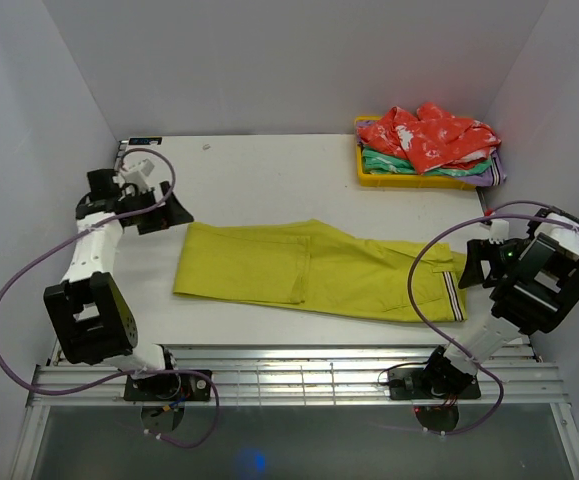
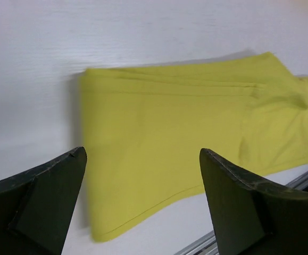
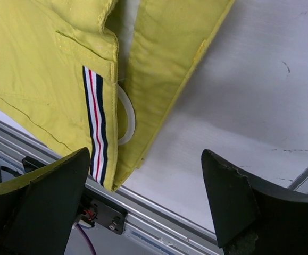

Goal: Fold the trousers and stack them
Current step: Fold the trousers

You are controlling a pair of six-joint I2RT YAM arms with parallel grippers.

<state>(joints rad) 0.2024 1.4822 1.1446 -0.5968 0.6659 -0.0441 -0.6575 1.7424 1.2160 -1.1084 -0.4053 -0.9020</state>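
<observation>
The mustard yellow-green trousers [image 1: 309,270] lie flat across the middle of the table, legs folded one over the other, cuffs folded back toward the middle and the waistband with its striped strip [image 1: 452,296] to the right. My left gripper [image 1: 174,213] hovers open just left of the folded end [image 2: 143,159], holding nothing. My right gripper [image 1: 469,268] stands open right beside the waistband [image 3: 98,122], also with nothing between its fingers. The striped strip and a white loop [image 3: 126,119] show in the right wrist view.
A yellow tray [image 1: 369,175] at the back right holds a red patterned garment [image 1: 429,135] on top of green cloth [image 1: 399,163]. A slatted metal rail [image 1: 299,375] runs along the near table edge. Walls close in left and right.
</observation>
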